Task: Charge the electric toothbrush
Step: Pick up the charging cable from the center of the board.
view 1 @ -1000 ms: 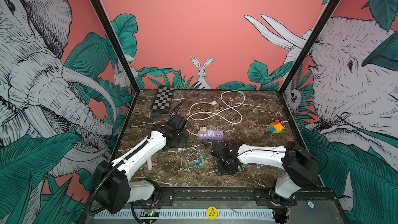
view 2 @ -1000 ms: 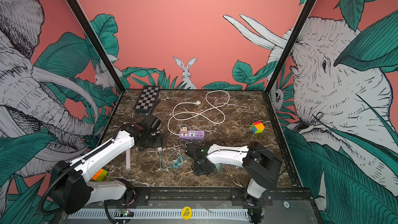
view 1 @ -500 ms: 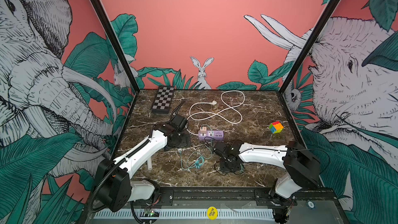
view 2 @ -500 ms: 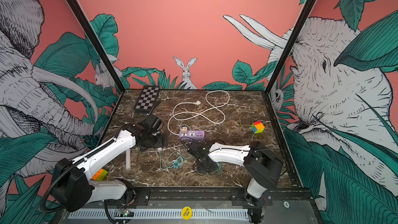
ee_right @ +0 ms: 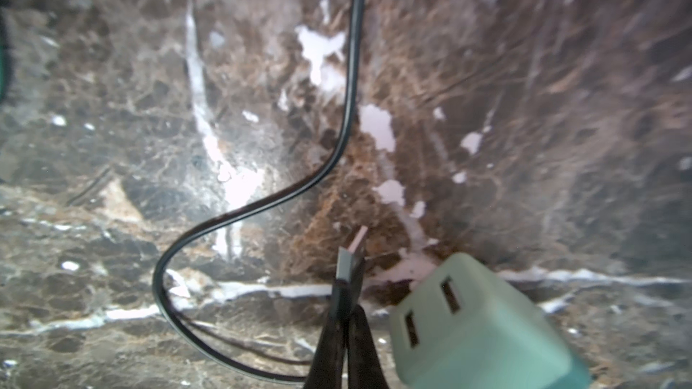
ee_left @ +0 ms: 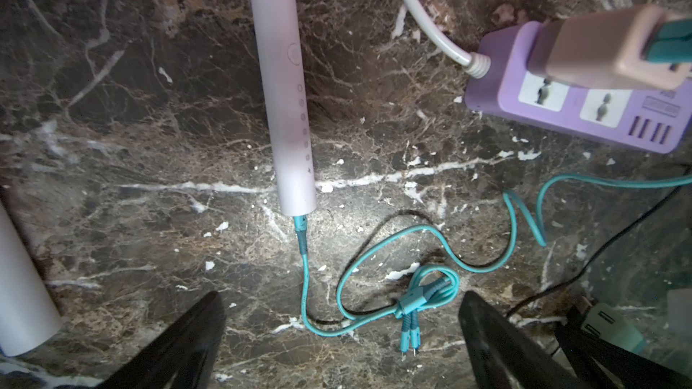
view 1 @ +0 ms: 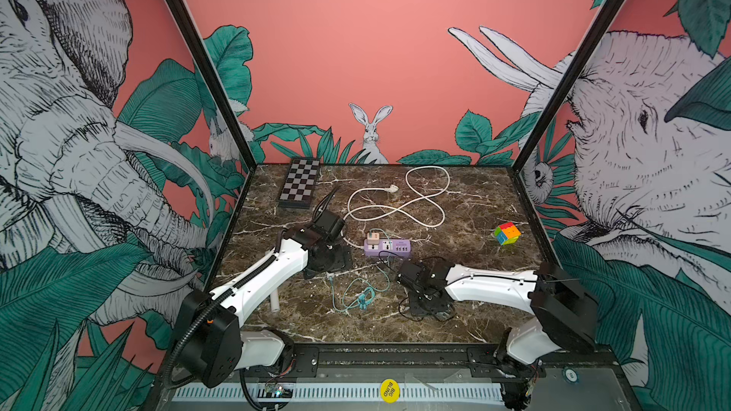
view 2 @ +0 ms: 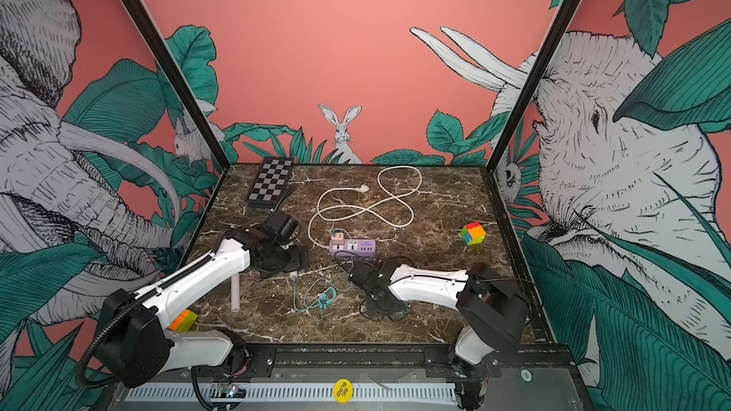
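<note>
Bench (view 1: 478,231): dark marble. The task's things lie in its front-middle part.
Left claw (ee_left: 340,297): spread wide and holding nothing. It hangs right over the toothbrush, so this arm is much the nearer one.
Right claw (ee_right: 350,316): closed tight on the end of a black cable (ee_right: 351,99). It sits in front of the power strip, across the teal cable's loops from the toothbrush.
Power strip (view 1: 387,249): purple, behind and between the two claws. A pink adapter (ee_left: 606,50) is pushed into its end socket. Its white cord (ee_left: 475,63) loops toward the back, and that cord's plug (view 1: 392,188) lies loose on the bench.
Toothbrush (ee_left: 284,106): pink handle lying flat under the left claw, mostly hidden by that arm in both top views. Its long axis runs straight away from the left claw, with the base end toward the fingers and the tapered end away. It is near the strip's cord end but apart from it.
Charger block (ee_right: 475,323): mint green with two open slots, just beside the right claw. I cannot tell whether they touch.
Teal cable (ee_left: 304,282): one end sits in the toothbrush base, then it runs in loose loops to the pink adapter.
Black plug (ee_right: 350,263): its flat metal tip sticks out past the right fingertips. It is next to the block's slots, not in them.
Turning point: the toothbrush looks already wired through the teal cable. If it needs handling, it lies below the open left claw, base end first.
</note>
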### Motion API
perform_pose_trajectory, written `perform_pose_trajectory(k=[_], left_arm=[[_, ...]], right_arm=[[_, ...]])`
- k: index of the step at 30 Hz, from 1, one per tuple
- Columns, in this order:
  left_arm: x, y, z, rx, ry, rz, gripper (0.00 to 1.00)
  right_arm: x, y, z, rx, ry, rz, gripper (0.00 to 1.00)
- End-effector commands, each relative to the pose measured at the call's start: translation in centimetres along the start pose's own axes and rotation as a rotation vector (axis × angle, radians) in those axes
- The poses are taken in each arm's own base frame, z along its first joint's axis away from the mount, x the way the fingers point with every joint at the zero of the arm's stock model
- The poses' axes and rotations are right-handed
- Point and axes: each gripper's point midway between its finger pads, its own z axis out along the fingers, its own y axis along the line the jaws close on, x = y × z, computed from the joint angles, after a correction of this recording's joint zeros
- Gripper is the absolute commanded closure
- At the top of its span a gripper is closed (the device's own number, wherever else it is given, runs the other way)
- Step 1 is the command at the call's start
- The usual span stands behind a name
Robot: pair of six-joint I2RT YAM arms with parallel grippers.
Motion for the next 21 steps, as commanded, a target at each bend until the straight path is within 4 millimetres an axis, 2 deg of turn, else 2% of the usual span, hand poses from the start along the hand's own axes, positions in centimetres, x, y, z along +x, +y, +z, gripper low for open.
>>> perform_pose_trajectory(k=[1, 9, 11, 18, 19, 21], left_arm=[[0.3, -1.2, -1.6, 0.089, 0.005, -0.096, 0.01], [0.7, -4.2, -3.0, 0.239, 0.048, -0.305, 0.01], [0.7, -5.6, -3.3, 0.294, 0.058, -0.336, 0.02], [0.8, -11.2, -4.9, 0.438, 0.071, -0.269, 0.03], [1.6, -12.4, -5.0, 0.455, 0.083, -0.237, 0.03], [1.9, -13.3, -5.3, 0.474, 0.090, -0.214, 0.04]], right_arm=[[-1.6, 0.7, -1.9, -0.062, -0.105, -0.070, 1.00], [-2.9, 6.0, -6.3, -0.405, -0.247, -0.205, 1.00], [-3.2, 7.2, -7.5, -0.480, -0.276, -0.231, 1.00], [-3.5, 10.9, -10.8, -0.683, -0.317, -0.307, 1.00], [-3.4, 11.4, -11.2, -0.711, -0.317, -0.313, 1.00], [-3.3, 12.2, -11.6, -0.759, -0.312, -0.323, 1.00]])
